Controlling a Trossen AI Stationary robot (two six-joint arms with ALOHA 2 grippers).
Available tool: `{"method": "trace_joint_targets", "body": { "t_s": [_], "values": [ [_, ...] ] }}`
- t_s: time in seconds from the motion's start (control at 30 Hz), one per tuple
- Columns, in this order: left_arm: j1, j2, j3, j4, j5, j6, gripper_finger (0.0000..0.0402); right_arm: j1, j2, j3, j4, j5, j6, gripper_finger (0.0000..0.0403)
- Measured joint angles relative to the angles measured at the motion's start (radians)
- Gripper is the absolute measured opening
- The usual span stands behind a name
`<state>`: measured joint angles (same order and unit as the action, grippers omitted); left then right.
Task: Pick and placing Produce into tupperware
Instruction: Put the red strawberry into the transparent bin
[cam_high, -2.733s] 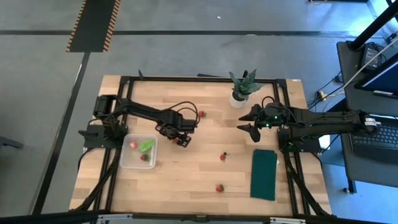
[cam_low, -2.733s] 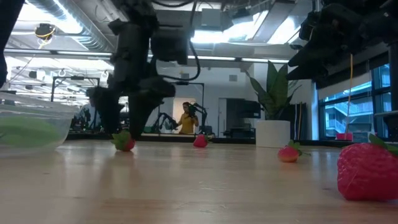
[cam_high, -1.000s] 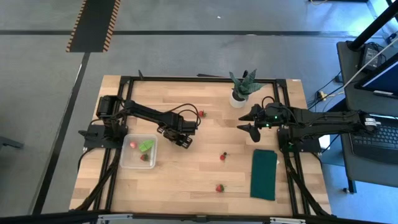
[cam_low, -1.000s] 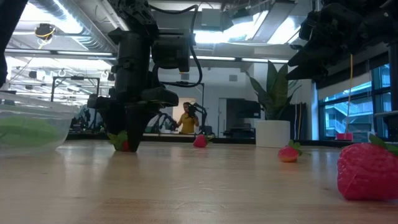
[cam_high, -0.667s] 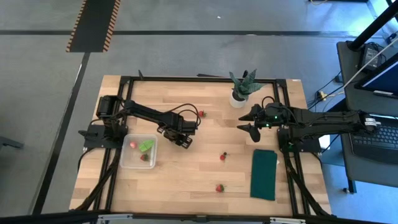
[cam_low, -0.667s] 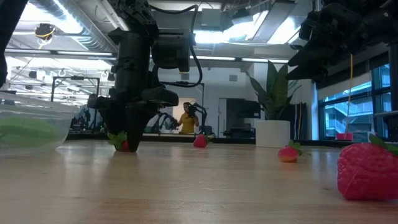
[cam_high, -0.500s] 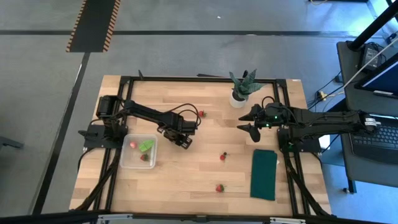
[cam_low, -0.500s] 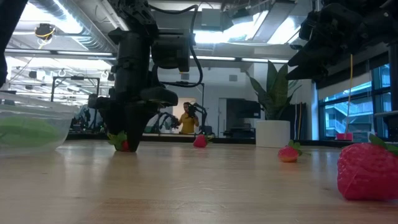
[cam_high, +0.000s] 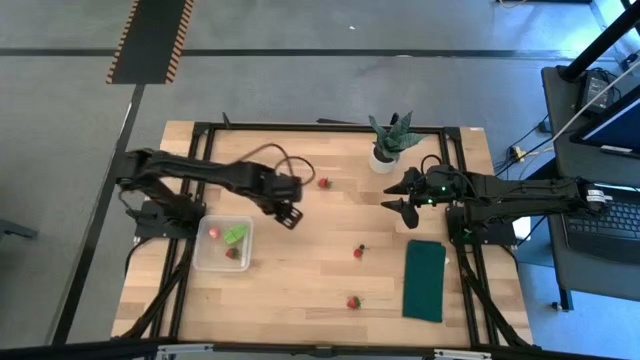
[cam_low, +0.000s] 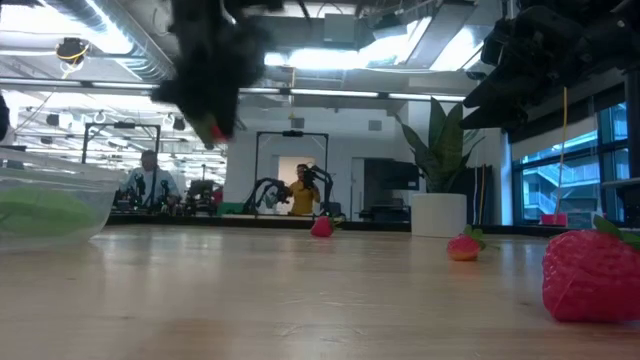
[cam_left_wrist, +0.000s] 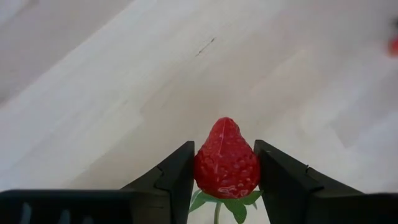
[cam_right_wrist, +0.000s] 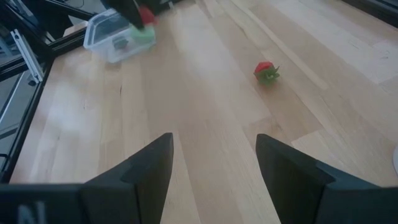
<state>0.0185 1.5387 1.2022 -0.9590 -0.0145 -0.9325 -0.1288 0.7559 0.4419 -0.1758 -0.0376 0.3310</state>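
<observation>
Left gripper (cam_high: 287, 214) clamps a strawberry (cam_left_wrist: 226, 160) above the table, tupperware (cam_high: 222, 243) probably just leftward; right gripper (cam_high: 402, 206) idles open.

place: robotics lab | evidence: people (cam_low: 148, 180) at benches, other robot arms (cam_low: 262, 192), floor hazard tape (cam_high: 150, 40)
</observation>
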Motion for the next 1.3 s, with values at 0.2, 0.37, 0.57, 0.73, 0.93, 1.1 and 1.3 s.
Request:
{"method": "trace_joint_targets", "body": {
  "t_s": [0.2,0.37,0.57,0.73,0.93,1.1,1.3],
  "values": [
    [-0.029,-0.186,0.038,-0.191,0.063,-0.052,0.0138,0.000,0.000,0.000,0.000,0.000,-0.011,0.0232],
    [-0.081,-0.282,0.041,-0.390,0.069,-0.223,0.0150,-0.004,0.000,0.000,0.002,0.000,-0.029,0.0232],
    [-0.166,-0.294,0.041,-0.585,0.047,-0.380,0.0147,-0.014,0.000,0.000,0.009,0.002,-0.052,0.0232],
    [-0.202,-0.293,-0.004,-0.558,0.020,-0.458,0.0148,-0.013,0.000,0.000,0.054,0.002,-0.070,0.0232],
    [-0.221,-0.294,-0.147,-0.484,0.094,-0.502,0.0156,-0.013,0.000,0.000,0.062,0.002,-0.078,0.0232],
    [-0.225,-0.293,-0.299,-0.257,0.139,-0.501,0.0149,-0.013,0.000,0.000,0.063,0.000,-0.077,0.0232],
    [-0.225,-0.293,-0.437,-0.151,0.154,-0.517,0.0157,-0.013,0.000,0.000,0.063,0.000,-0.074,0.0232]
  ]
}}
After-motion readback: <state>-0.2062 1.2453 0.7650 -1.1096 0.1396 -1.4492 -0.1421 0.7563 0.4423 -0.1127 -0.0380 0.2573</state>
